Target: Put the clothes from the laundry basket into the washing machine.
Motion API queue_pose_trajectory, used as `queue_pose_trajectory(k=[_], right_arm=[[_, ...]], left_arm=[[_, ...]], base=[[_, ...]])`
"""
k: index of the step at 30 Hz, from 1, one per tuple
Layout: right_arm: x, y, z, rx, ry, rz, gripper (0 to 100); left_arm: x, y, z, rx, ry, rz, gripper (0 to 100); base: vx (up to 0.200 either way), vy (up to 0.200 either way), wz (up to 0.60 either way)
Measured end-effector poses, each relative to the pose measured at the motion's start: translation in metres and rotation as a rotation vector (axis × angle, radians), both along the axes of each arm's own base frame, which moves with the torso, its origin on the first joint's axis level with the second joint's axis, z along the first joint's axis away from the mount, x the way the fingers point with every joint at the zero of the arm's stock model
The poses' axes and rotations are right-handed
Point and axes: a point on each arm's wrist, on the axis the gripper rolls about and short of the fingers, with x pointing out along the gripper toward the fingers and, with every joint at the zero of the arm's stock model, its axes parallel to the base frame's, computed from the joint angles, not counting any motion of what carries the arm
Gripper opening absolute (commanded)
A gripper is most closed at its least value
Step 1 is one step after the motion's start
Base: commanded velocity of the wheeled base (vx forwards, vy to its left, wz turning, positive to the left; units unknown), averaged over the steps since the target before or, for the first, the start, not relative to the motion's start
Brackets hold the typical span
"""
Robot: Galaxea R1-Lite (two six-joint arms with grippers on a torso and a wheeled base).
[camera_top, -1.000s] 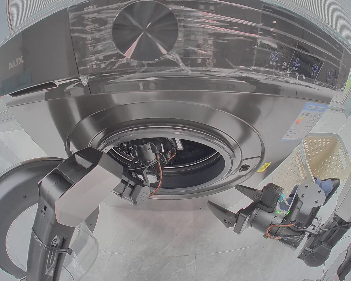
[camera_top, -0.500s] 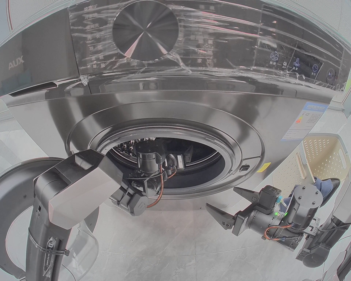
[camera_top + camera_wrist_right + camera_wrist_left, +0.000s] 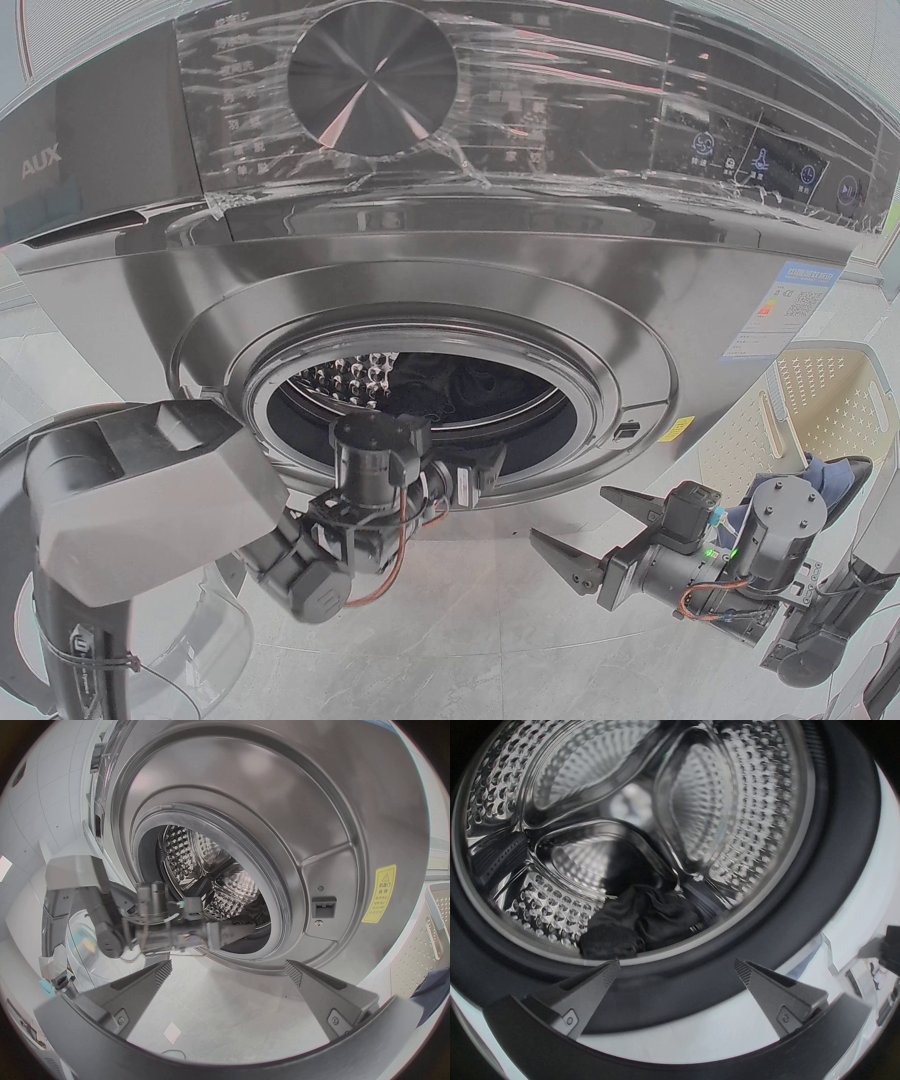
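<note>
The washing machine (image 3: 656, 309) stands in front of me with its round opening (image 3: 422, 412) uncovered. A black garment (image 3: 637, 921) lies at the bottom of the steel drum (image 3: 693, 804), just behind the rubber seal. My left gripper (image 3: 675, 963) hangs open and empty right at the lower rim of the opening (image 3: 483, 469). My right gripper (image 3: 570, 514) is also open and empty, low over the floor to the right of the opening. The cream laundry basket (image 3: 830, 394) stands at the far right with a blue cloth (image 3: 832, 473) in it.
The machine's door (image 3: 37, 487) is swung open at the left, behind my left arm. Grey tiled floor (image 3: 487, 637) lies below both grippers. In the right wrist view the left arm (image 3: 154, 926) crosses in front of the opening, and the basket's perforated wall (image 3: 422, 954) is close by.
My left arm has pulled back out of the drum, down toward the lower rim; the black garment now shows inside. The right arm has barely shifted.
</note>
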Motion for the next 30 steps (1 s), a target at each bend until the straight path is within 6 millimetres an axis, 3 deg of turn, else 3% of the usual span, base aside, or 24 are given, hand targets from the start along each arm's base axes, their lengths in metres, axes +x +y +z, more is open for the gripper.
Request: queue_pose_trajectory(k=[5, 10, 17, 25, 30], right_arm=[[-0.005, -0.005, -0.003, -0.020, 0.016, 0.003, 100], [-0.013, -0.012, -0.001, -0.026, 0.015, 0.002, 100], [-0.031, -0.031, 0.009, -0.016, -0.003, -0.014, 100], [-0.045, -0.050, 0.021, 0.010, -0.033, -0.046, 100], [-0.050, -0.061, 0.025, -0.008, -0.015, -0.089, 100]], left_arm=[[-0.055, 0.008, 0.006, 0.014, 0.011, -0.079, 100], [-0.105, 0.023, 0.026, 0.009, -0.015, -0.152, 100], [-0.160, 0.064, 0.058, -0.031, -0.069, -0.197, 100], [-0.195, 0.101, 0.069, -0.056, -0.099, -0.196, 100], [-0.203, 0.118, 0.074, -0.072, -0.121, -0.164, 100]], base=[[0.000, 0.000, 0.00], [0.000, 0.000, 0.00], [-0.114, 0.000, 0.00], [-0.075, 0.000, 0.00], [-0.200, 0.000, 0.00]])
